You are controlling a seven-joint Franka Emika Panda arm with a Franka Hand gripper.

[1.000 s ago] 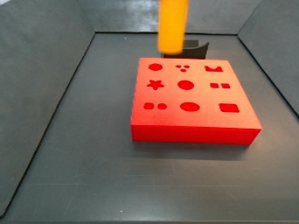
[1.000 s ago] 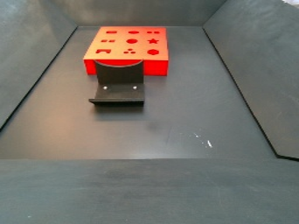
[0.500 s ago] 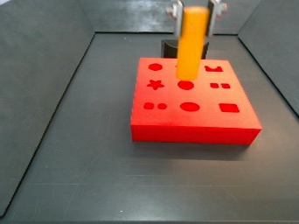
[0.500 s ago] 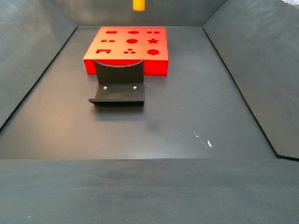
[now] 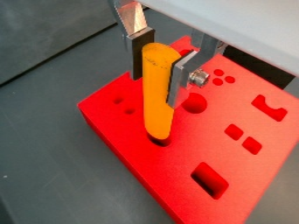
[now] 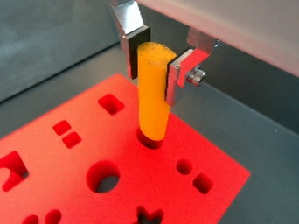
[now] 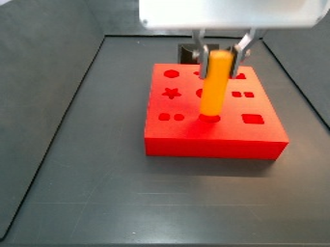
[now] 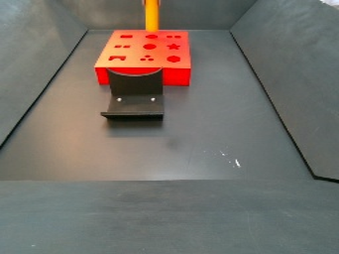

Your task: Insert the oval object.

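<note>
The oval object [image 5: 156,92] is a long orange-yellow peg held upright between the silver fingers. My gripper [image 5: 160,63] is shut on its upper part, directly above the red block [image 5: 128,131]. The peg's lower end is just above a hole of the red block in both wrist views [image 6: 152,96]. In a side view the peg [image 7: 214,87] is held just above the block [image 7: 213,140] with its tip at the oval hole in the front row. In a side view only the peg's lower part [image 8: 151,15] shows at the block's far edge [image 8: 143,69]. The gripper [image 7: 221,53] hangs below the white wrist housing.
The dark fixture [image 8: 134,99] stands on the floor just in front of the red block. The block carries several shaped holes, such as a star [image 7: 171,94] and a rectangle [image 7: 253,119]. Grey walls [image 7: 58,58] enclose the dark floor.
The gripper has come down and forward with the peg. The peg's tip has gone from above the round middle hole to the oval hole in the front row.
</note>
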